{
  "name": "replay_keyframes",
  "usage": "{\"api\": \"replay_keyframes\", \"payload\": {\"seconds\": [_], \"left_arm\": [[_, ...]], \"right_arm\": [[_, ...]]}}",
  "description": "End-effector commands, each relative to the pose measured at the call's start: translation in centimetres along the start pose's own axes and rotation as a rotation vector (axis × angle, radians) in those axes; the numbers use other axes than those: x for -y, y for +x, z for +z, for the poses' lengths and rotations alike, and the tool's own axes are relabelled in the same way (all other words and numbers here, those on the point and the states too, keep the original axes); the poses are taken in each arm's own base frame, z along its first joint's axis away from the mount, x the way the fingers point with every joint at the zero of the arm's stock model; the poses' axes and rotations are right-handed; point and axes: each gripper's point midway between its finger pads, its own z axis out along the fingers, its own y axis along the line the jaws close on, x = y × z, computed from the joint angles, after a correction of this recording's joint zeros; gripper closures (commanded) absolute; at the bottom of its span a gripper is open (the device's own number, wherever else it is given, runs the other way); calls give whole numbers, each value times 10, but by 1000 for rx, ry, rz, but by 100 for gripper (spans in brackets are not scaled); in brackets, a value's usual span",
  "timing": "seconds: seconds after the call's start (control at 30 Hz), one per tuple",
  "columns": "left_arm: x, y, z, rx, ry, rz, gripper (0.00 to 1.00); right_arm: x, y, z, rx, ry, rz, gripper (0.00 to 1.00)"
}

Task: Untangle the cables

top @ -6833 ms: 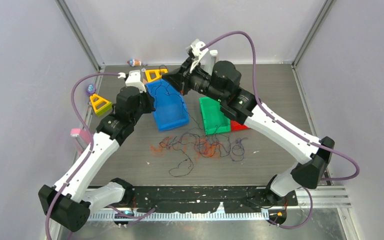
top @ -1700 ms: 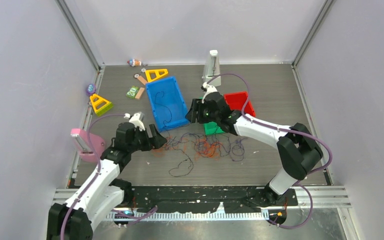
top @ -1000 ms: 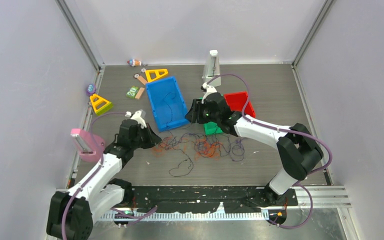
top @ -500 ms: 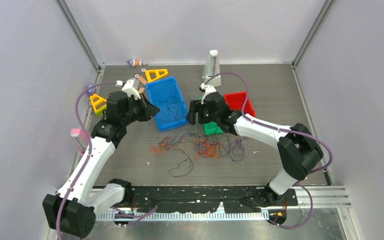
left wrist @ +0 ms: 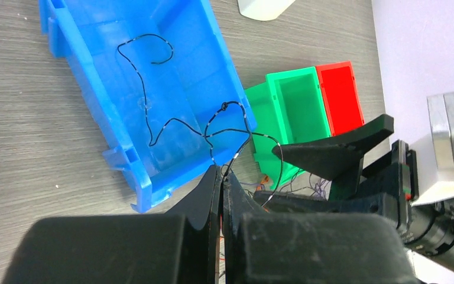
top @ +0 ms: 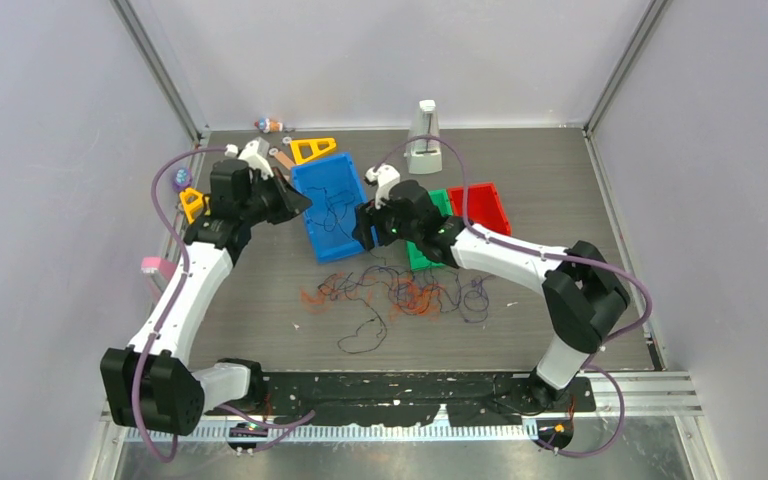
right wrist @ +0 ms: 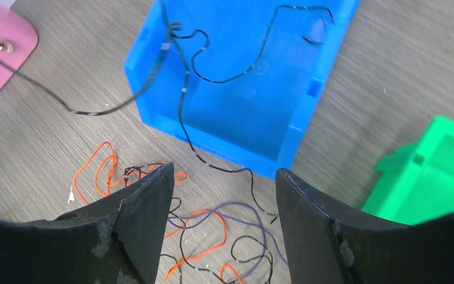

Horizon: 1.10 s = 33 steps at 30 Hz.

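Cables [top: 410,292] sit tangled on table [top: 560,170], just in front of blue bin [left wrist: 177,77]. One black cable [left wrist: 213,127] loops thru bin up to my L gripper [left wrist: 220,177], pinched tight. R gripper [right wrist: 224,195] wide, empty, over tangle.

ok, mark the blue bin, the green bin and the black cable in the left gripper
blue bin [left wrist: 183,83]: left wrist view, bare floor inside.
green bin [left wrist: 291,72]: left wrist view, top rim.
black cable [left wrist: 224,106]: left wrist view, its small loop near the bin's edge.
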Motion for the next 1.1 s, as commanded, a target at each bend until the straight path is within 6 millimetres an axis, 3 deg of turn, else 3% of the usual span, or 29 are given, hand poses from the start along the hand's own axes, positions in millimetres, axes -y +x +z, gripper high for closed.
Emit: {"api": "replay_keyframes", "payload": {"seconds": [0.0, 0.2, 0.33, 0.4, 0.5, 0.63, 0.9, 1.07], "left_arm": [[18, -28, -4, 71, 68, 14, 100], [15, -31, -3, 77, 66, 3, 100], [14, -32, -1, 75, 72, -2, 100], [12, -33, -1, 77, 68, -4, 100], [9, -33, 1, 79, 58, -5, 100], [6, -34, 5, 79, 50, -10, 100], [-6, -32, 20, 71, 14, -28, 100], [-12, -31, 28, 69, -3, -37, 100]], "right_arm": [[-26, -28, 11, 77, -64, -204, 32], [-32, -19, 40, 45, -34, -344, 32], [-32, -24, 54, 44, -17, -332, 40], [-33, -26, 56, 47, -14, -320, 52], [-33, -32, 54, 61, -5, -307, 81], [-36, -52, 41, 106, 0, -294, 94], [-53, -117, 12, 224, -72, -199, 95], [-65, -149, 8, 275, -144, -152, 95]]}}
